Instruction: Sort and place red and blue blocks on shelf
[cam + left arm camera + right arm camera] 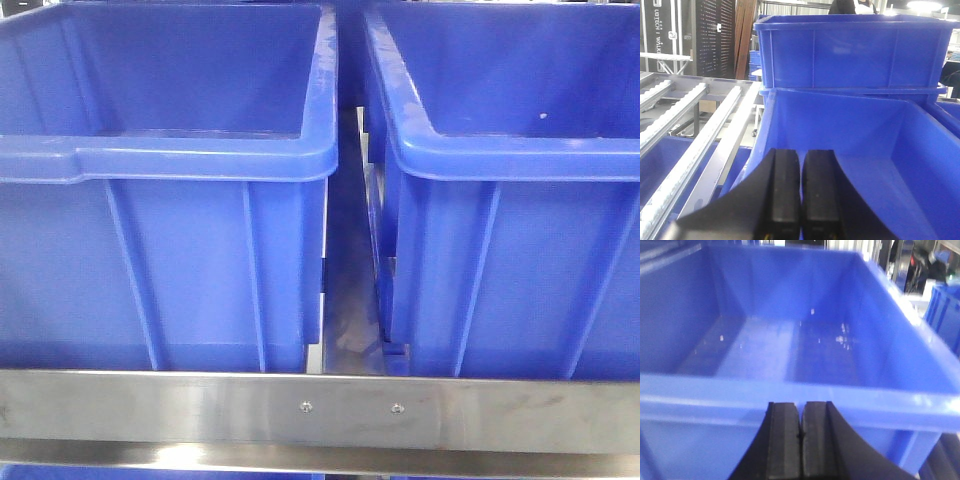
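Neither the red nor the blue block shows in any view, so I can't say which way they lie from either arm or which arm is nearer; cubes have no long axis anyway. Front view: shelf rail point(320, 410) runs across the bottom with two screws point(352, 407) near its middle, and two big blue bins sit side by side behind it, left bin point(160, 250) and right bin point(510, 260), narrow gap between them. Left gripper point(800, 190): jaws pressed together, nothing between them, hanging over the open interior of a blue bin point(880, 145) with another stacked bin point(850, 50) behind; roller tracks point(695, 150) run off to its left. Right gripper point(800, 435): jaws closed flat on each other, also empty, sitting just outside the near rim of a bin point(790, 390) whose floor looks bare apart from specks. My read: no block is in hand or in the bins visible here, so the next move hinges on locating the blocks first, likely out of frame below or behind.
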Robot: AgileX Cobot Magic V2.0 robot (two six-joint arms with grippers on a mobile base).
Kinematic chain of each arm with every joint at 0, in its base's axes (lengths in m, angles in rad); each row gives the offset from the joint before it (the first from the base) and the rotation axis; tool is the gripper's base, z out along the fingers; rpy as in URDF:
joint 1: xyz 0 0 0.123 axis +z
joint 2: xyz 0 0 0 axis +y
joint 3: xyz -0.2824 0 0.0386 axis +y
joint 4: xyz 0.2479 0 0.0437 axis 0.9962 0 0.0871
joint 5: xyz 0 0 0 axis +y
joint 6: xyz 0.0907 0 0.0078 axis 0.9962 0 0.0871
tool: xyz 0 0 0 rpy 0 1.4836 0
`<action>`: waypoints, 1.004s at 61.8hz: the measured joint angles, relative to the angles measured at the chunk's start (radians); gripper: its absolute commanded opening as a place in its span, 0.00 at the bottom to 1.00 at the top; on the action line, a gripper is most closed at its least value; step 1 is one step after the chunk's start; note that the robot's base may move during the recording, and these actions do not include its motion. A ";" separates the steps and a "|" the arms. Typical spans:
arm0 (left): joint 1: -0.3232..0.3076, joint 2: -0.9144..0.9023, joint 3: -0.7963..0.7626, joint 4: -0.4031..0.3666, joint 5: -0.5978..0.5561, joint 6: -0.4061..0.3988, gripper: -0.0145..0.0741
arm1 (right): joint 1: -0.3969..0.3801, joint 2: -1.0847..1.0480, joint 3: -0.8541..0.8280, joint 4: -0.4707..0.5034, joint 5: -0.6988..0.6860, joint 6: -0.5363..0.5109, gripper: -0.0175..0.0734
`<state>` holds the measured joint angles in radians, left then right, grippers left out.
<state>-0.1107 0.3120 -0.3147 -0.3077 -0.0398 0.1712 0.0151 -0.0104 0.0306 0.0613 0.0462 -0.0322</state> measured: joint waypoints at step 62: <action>0.000 0.000 0.000 0.000 0.000 0.000 0.30 | 0.000 0.000 0.000 0.000 -0.071 0.000 0.25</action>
<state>-0.1107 0.3120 -0.3147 -0.3077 -0.0398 0.1712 0.0151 -0.0104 0.0306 0.0613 -0.0245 -0.0322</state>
